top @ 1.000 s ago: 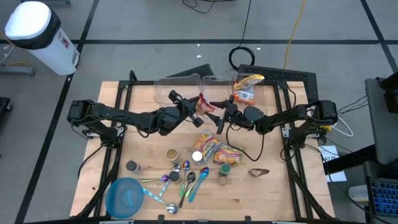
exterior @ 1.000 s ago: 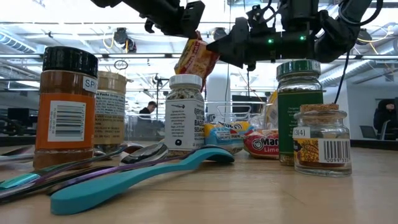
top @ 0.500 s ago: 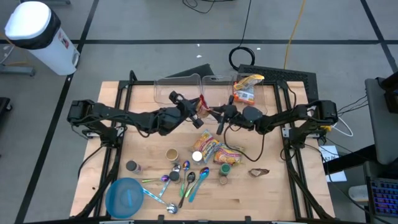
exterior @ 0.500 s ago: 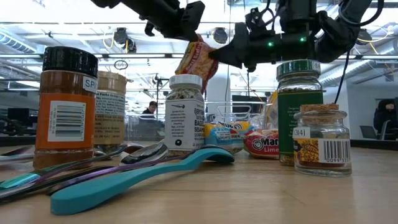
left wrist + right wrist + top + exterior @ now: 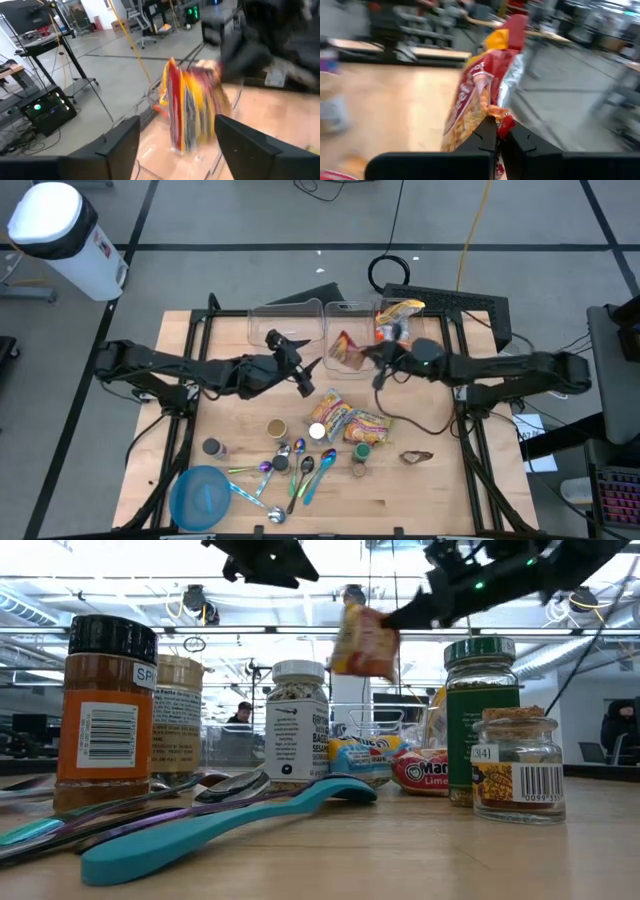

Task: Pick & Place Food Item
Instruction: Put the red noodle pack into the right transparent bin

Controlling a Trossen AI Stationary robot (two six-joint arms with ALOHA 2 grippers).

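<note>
- The snack bag (image 5: 345, 348) hangs in the air above the table's far part, over the middle clear bin; in the low view it floats above the jars (image 5: 363, 640).
- My right gripper (image 5: 366, 354) pinches the bag at one end, fingers (image 5: 487, 137) pressed together on its crimped edge.
- My left gripper (image 5: 303, 375) is just beside the bag, apart from it, fingers (image 5: 120, 145) spread and holding nothing.
- A second bag (image 5: 397, 320) lies in the right bin; the middle bin (image 5: 285, 322) stands beside it.
- On the table (image 5: 440, 490) nearer to me lie two packets (image 5: 345, 420), some spice jars (image 5: 360, 462), spoons (image 5: 300, 470) and a blue bowl (image 5: 202, 498).
</note>
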